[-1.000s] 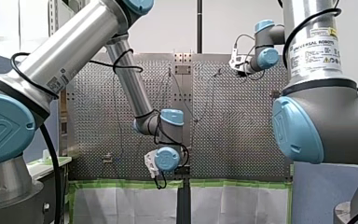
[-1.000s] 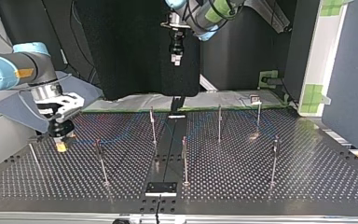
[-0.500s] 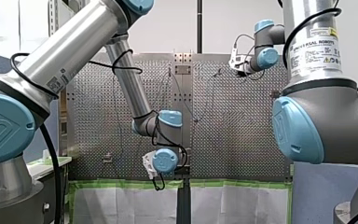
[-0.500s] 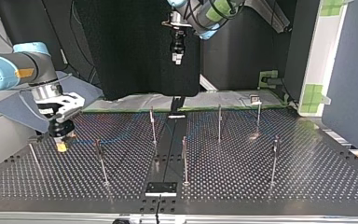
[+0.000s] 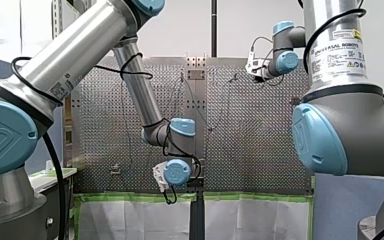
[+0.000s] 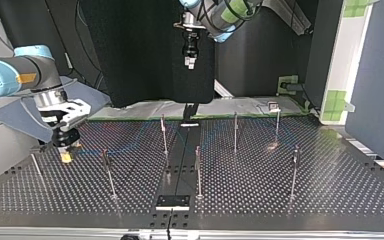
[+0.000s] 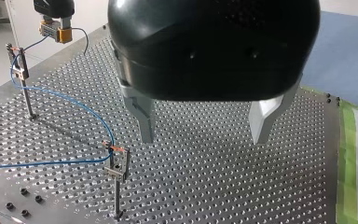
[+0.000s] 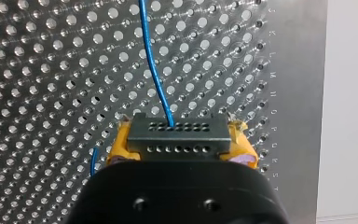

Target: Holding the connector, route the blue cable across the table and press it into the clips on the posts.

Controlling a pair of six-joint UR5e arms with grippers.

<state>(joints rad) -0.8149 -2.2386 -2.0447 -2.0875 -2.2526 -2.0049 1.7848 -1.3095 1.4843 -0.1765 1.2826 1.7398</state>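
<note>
My right gripper [image 8: 182, 145] is shut on the grey connector [image 8: 178, 130], its yellow pads [image 8: 121, 147] on both sides. The blue cable [image 8: 153, 70] leaves the connector and runs over the perforated table. In the top view my right gripper [image 6: 66, 150] hangs low at the left, near a thin post [image 6: 107, 172]. In the left wrist view the blue cable [image 7: 84, 105] sits in the clips of two posts [image 7: 117, 163] [image 7: 19, 65] and leads to the connector [image 7: 56, 31]. My left gripper [image 7: 205, 133] is open and holds nothing, high over the table's back edge [image 6: 189, 61].
Several more thin posts stand on the table [image 6: 260, 200], among them one at the middle [image 6: 197, 170] and one at the top view's right [image 6: 294, 170]. A small black plate [image 6: 172, 201] lies near the front edge. Green tape [image 7: 347, 154] borders the table.
My left arm has shifted a little, its gripper rising slightly in the top view. My right gripper has stayed in place with the connector.
</note>
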